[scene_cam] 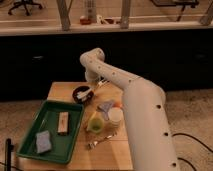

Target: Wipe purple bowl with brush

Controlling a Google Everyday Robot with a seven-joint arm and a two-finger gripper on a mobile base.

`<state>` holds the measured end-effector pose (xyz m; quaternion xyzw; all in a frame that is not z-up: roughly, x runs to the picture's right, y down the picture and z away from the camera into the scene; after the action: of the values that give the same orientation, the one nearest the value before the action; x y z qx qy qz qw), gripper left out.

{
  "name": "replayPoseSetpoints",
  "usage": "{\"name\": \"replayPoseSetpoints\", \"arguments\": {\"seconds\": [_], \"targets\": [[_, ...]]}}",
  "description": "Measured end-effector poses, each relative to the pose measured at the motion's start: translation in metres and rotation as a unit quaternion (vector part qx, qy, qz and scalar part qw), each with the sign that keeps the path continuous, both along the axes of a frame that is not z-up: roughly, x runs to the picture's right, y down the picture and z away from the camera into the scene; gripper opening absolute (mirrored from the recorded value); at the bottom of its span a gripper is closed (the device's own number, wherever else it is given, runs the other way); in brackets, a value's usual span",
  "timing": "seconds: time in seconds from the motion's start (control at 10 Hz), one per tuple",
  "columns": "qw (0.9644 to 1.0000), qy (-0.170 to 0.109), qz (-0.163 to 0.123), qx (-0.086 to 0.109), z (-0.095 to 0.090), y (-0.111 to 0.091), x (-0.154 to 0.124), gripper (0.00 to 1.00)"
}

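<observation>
The purple bowl (81, 94) is a small dark round bowl on the wooden table (60, 90), near its far middle. The whitish brush (84, 92) lies across the bowl's inside, held at its far end. My gripper (93, 86) hangs from the white arm (130, 95), which reaches over the table from the right, and sits just right of and above the bowl's rim.
A green tray (50, 131) at the left holds a blue-grey sponge (43, 141) and a tan block (63, 122). A yellow-green cup (95, 123), a white round container (115, 116) and a metal fork (101, 139) lie near the table's middle.
</observation>
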<state>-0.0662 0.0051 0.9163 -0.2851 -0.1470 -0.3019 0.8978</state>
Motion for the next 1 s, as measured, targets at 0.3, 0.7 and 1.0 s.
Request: {"name": "replayPoseSetpoints", "arguments": {"seconds": [0.3, 0.7, 1.0], "targets": [[0.9999, -0.011, -0.006, 0.002, -0.0052, -0.0022, 0.0, 0.0], [0.9999, -0.012, -0.006, 0.001, -0.0057, -0.0022, -0.0002, 0.0], [0.9999, -0.012, -0.006, 0.001, -0.0055, -0.0022, 0.001, 0.0]]}}
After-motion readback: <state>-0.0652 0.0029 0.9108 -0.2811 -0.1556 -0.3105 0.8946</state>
